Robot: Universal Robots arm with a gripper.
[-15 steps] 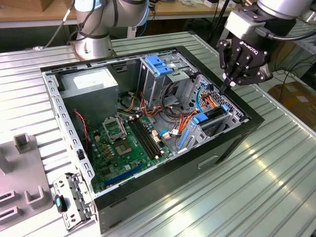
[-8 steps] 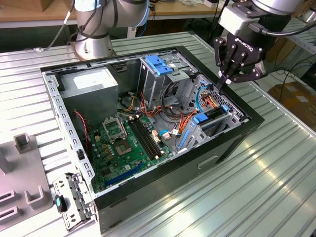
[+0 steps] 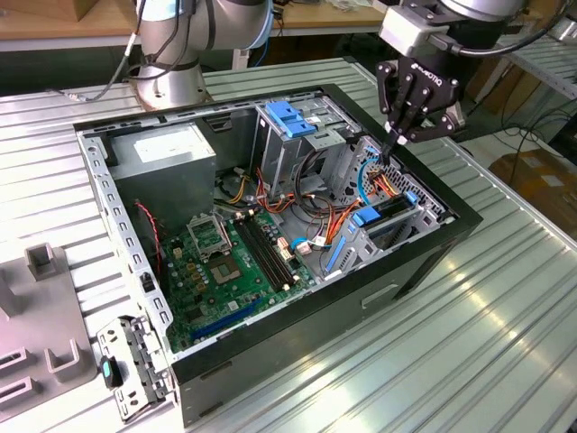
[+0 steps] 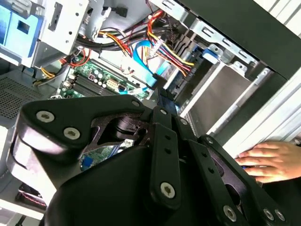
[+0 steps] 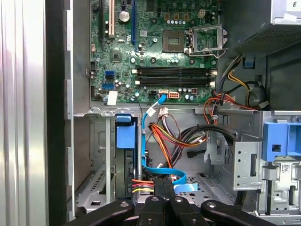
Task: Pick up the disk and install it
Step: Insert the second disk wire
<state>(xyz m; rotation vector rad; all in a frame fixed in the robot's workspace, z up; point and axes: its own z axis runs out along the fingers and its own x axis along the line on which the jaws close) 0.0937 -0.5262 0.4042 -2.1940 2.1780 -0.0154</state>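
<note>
Gripper (image 3: 398, 142) hangs over the open computer case (image 3: 433, 248) near its front drive-bay corner, fingers pinched together on nothing visible. The disk (image 3: 386, 216) appears already seated in the lower bay beside the motherboard (image 3: 225, 262), black body edge-up, blue end tab (image 3: 368, 216) facing inward, long axis running toward the case front. Judged rigid, moderately heavy, shock-sensitive; best held by the blue side rails.

A green rectangular motherboard (image 3: 225, 266) sits inside the black-edged grey metal computer case (image 3: 297, 325); the latch plate (image 3: 290, 118) is light blue, the ribbed metal surface (image 3: 469, 352) silver.
</note>
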